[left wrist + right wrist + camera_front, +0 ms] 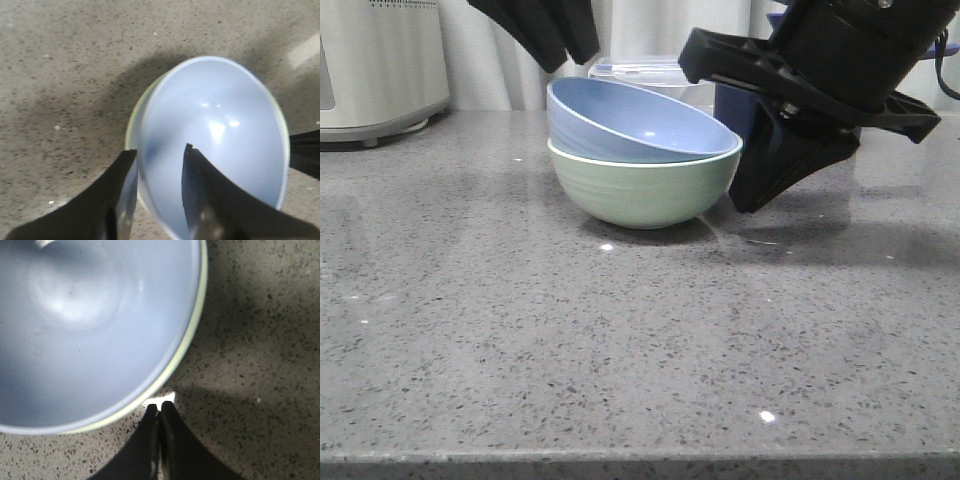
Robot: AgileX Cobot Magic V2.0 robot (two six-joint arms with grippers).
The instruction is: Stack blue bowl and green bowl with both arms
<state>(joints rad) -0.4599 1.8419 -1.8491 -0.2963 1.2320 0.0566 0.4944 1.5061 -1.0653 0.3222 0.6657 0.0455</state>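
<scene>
Blue bowl (pixel 635 125) sits tilted inside the green bowl (pixel 640 190) on the desk (pixel 620 350), not fully nested. Left gripper (pixel 156 155) has its jaws part open above the blue rim, clear of it; right gripper (pixel 160 412), jaws pressed together, stands beside, empty.

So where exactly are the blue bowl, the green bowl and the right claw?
blue bowl (pixel 650 130): front view, on its inner wall.
green bowl (pixel 640 190): front view, on its outer side, under the blue one.
right claw (pixel 160 412): right wrist view, at the closed fingertips beside the bowls.

The round pale blue bowl (pixel 638 127) sits tilted inside the round pale green bowl (pixel 642 187). They rest on a grey speckled stone table (pixel 620 340). A big black robot gripper (pixel 760 195) is just beside them.
</scene>
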